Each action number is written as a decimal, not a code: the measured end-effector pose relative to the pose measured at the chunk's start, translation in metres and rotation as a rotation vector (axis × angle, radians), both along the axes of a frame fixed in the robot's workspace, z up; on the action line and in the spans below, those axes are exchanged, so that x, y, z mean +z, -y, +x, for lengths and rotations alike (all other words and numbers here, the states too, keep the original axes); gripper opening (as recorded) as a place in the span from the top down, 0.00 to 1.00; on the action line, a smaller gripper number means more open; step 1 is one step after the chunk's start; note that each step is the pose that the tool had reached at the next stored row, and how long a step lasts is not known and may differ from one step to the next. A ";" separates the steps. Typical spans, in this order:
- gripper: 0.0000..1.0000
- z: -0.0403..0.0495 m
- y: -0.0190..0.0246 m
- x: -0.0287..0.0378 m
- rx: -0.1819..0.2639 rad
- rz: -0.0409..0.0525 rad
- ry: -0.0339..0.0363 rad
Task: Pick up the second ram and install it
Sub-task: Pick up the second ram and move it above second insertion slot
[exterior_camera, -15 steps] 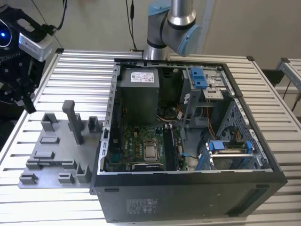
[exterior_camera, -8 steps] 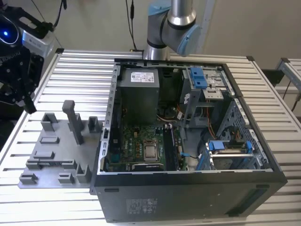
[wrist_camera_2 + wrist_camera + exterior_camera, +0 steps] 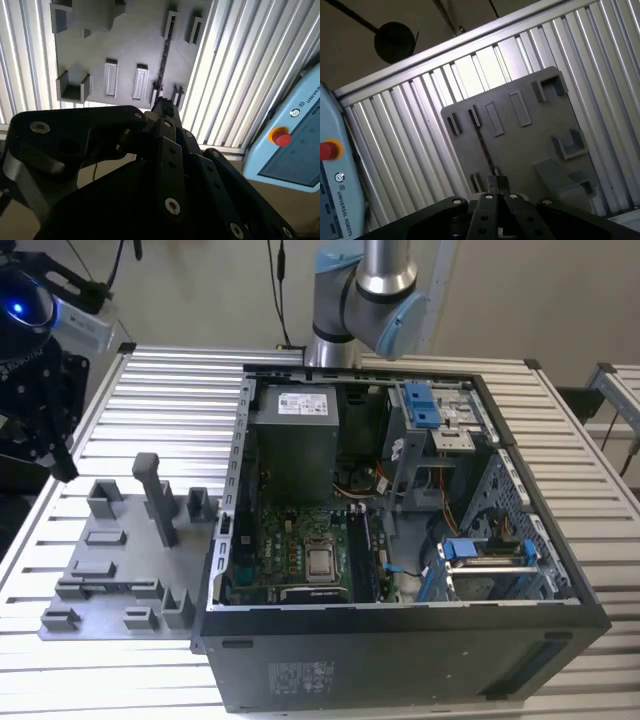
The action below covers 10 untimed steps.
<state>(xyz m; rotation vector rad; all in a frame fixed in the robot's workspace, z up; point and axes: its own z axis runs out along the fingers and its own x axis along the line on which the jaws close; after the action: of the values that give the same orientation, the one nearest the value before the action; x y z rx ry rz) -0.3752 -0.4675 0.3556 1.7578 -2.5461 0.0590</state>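
Second ram (image 3: 164,60) stands on its thin edge in the grey holder plate (image 3: 125,45), just under and a little ahead of the gripper (image 3: 162,106). Small grey blocks pinch it at both ends. That keeps it up straight and leaves its top edge free to be grabbed from above.

The gripper hangs over its near end, apart from it, and holds nothing. It is lined up with the long dark strip, which looks like a good way to come down on it squarely. Nobody can tell if the gripper is wide or narrow, because its own black body is in the way in both wrist views.

The plate lies flat on the ribbed metal counter (image 3: 235,75). The open computer case (image 3: 400,640) sits well apart from the gripper, past the plate. Its side is off, so the green board inside can be reached from above.

The stick shows edge-on, so its chips are hidden. The black slots in the case are too small to tell if one is filled. A light blue box with a red button (image 3: 282,136), beside the gripper, is cut off.
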 end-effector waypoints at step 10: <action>0.89 -0.0003 0.0000 -0.0001 0.153 -0.0033 0.0001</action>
<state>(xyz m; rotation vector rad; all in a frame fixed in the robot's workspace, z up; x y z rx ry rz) -0.3755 -0.4675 0.3555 1.9480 -2.4050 0.0686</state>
